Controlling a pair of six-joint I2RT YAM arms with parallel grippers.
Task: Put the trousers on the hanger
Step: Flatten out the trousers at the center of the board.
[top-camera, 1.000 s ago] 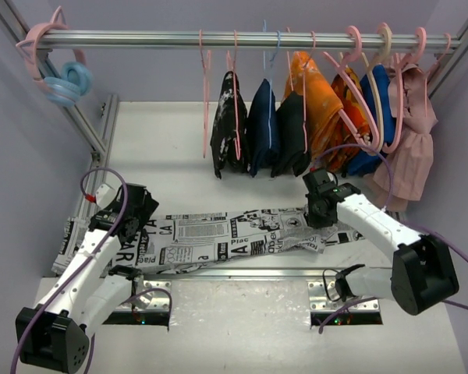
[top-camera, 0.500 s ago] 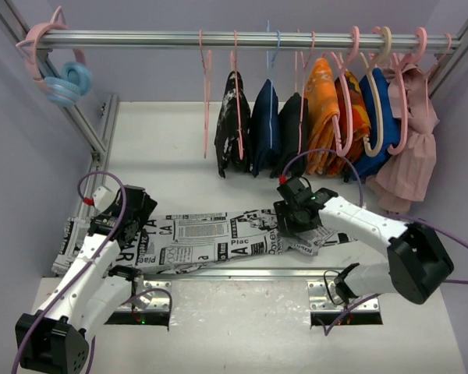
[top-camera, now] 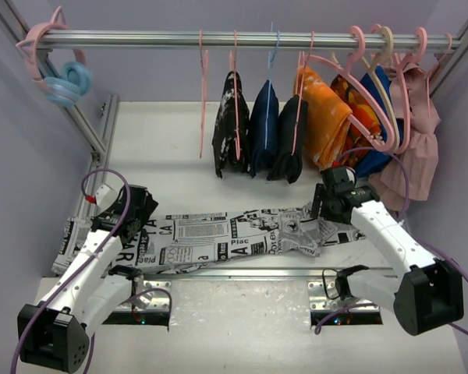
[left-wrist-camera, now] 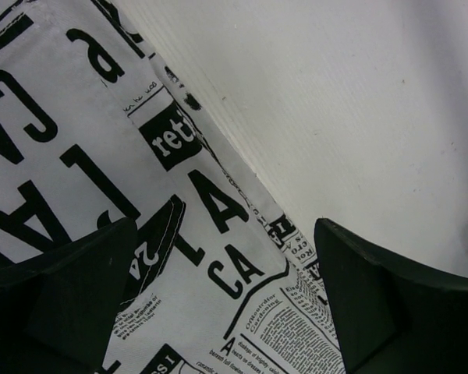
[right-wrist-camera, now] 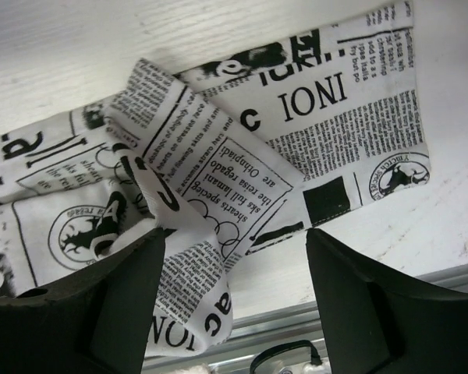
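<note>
The trousers [top-camera: 218,238], white with black newspaper print, lie flat across the table from left to right. My left gripper [top-camera: 132,212] hovers open over their left end; in its wrist view the large-lettered cloth [left-wrist-camera: 179,234] fills the space under the gripper [left-wrist-camera: 222,230]. My right gripper [top-camera: 329,204] is open over the right leg end. There a loose fold of the trousers [right-wrist-camera: 195,179] rises between the spread fingers of the gripper [right-wrist-camera: 234,234], unpinched. The hanger [top-camera: 203,101], thin and pale pink, hangs bare on the rail, far from both grippers.
The steel rail [top-camera: 140,39] runs across the back. It carries a black speckled garment [top-camera: 228,125], navy, black, orange [top-camera: 324,117], blue and pink clothes on hangers. Pink and blue headphones hang at its left end. A metal strip [top-camera: 242,273] edges the table front.
My right gripper swung left over the trousers and came back right with its jaws opening, letting go of the cloth. The hanging clothes swayed. The left arm barely moved.
</note>
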